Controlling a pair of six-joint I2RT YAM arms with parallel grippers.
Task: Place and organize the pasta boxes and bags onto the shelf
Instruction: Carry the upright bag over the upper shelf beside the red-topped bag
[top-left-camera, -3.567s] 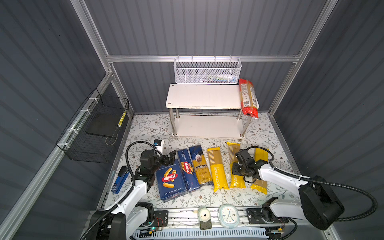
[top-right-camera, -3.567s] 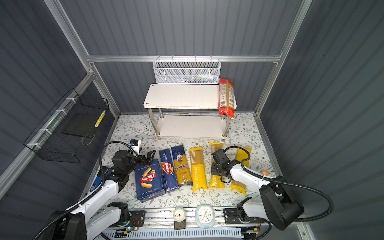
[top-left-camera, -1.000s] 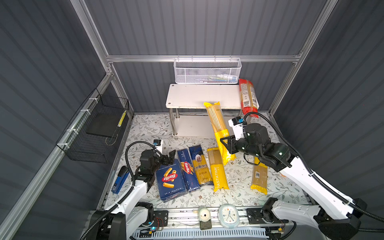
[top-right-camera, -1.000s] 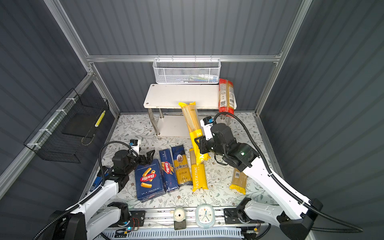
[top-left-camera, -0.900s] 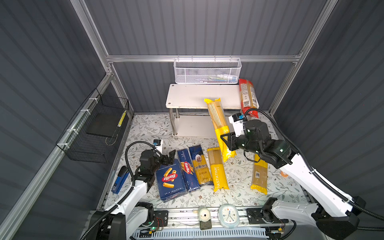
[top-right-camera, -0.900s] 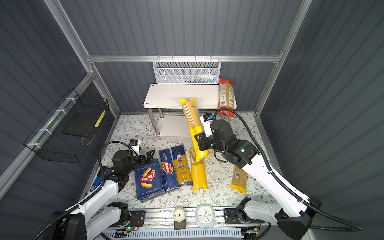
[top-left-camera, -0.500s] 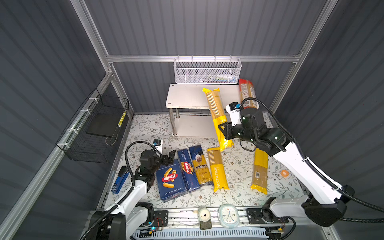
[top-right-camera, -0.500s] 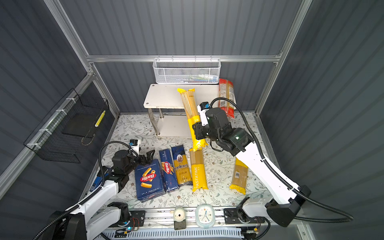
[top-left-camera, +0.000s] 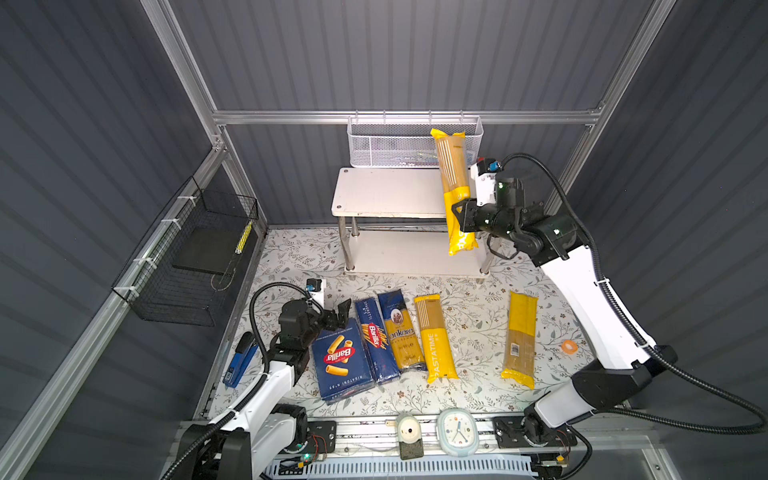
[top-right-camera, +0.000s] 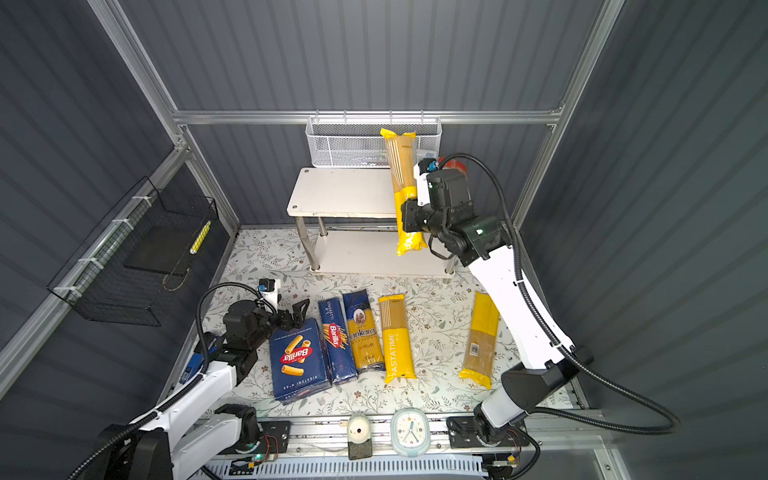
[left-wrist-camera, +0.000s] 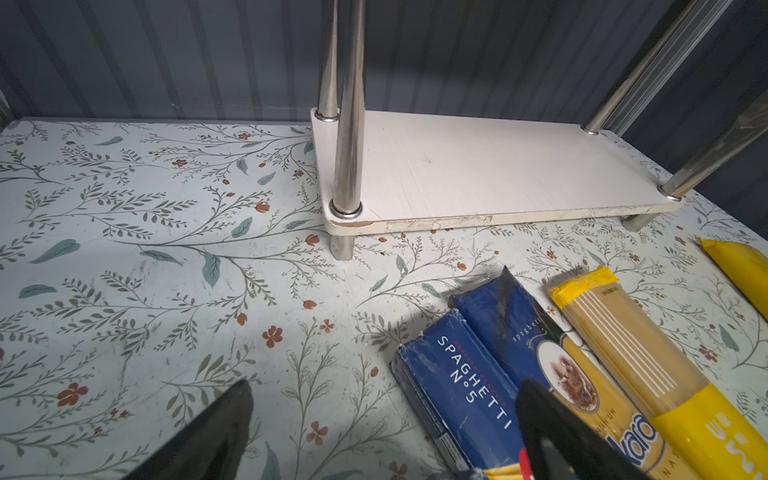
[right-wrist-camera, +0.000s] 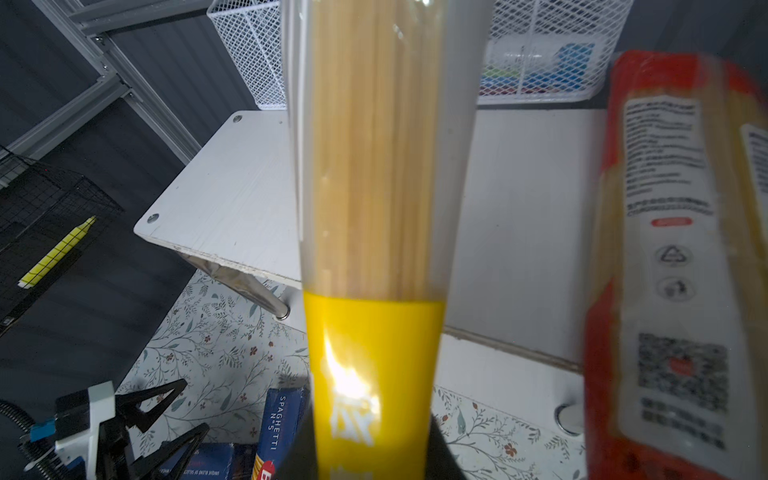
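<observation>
My right gripper (top-left-camera: 459, 216) is shut on the lower yellow part of a PASTATIME bag (top-left-camera: 453, 183), held nearly upright in the air over the right part of the white shelf (top-left-camera: 386, 193). In the right wrist view the held bag (right-wrist-camera: 374, 208) hangs beside a red-clear bag (right-wrist-camera: 673, 249) lying on the shelf's right end. On the floral mat lie the wide Barilla box (top-left-camera: 343, 359), the narrow Barilla box (top-left-camera: 376, 338), the Ankara bag (top-left-camera: 401, 332), another PASTATIME bag (top-left-camera: 434, 338) and a yellow-clear bag (top-left-camera: 519, 336). My left gripper (top-left-camera: 336, 313) rests open at the wide box's far end.
A white mesh basket (top-left-camera: 411, 143) hangs on the back wall just above the shelf. A black wire basket (top-left-camera: 195, 257) hangs on the left wall. A blue tool (top-left-camera: 239, 365) lies at the mat's left edge, an orange ring (top-left-camera: 568, 346) at the right, a clock (top-left-camera: 457, 432) in front.
My right gripper has carried the yellow bag up from the mat and back toward the shelf's top board, and it now stands more upright. The left arm has not moved.
</observation>
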